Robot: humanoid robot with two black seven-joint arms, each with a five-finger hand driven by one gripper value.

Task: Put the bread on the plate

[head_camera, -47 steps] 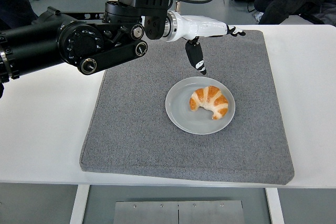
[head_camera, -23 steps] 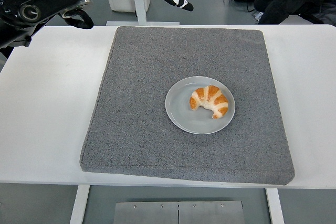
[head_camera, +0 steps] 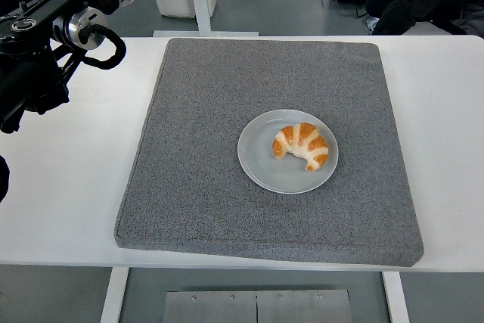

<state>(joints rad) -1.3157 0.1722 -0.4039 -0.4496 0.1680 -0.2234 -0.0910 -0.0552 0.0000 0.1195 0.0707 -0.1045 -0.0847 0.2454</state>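
One croissant point(head_camera: 302, 146) is lying on the grey plate point(head_camera: 261, 158), toward its 2 o'clock side, and the plate is sitting on the grey mat point(head_camera: 197, 149) covering the white table point(head_camera: 68, 187). We are seeing the left arm point(head_camera: 53, 28) at 10 o'clock; we cannot tell its hand's state

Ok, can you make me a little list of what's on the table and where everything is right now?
bread: a croissant, lying on the plate, toward its right side
plate: grey and round, sitting on the mat, a bit right of the middle
mat: big grey square, covering most of the table
table: white
left arm: black, up at the top left corner, away from the plate; hand not visible
right arm: not in the picture
task: looks done, bread is on the plate
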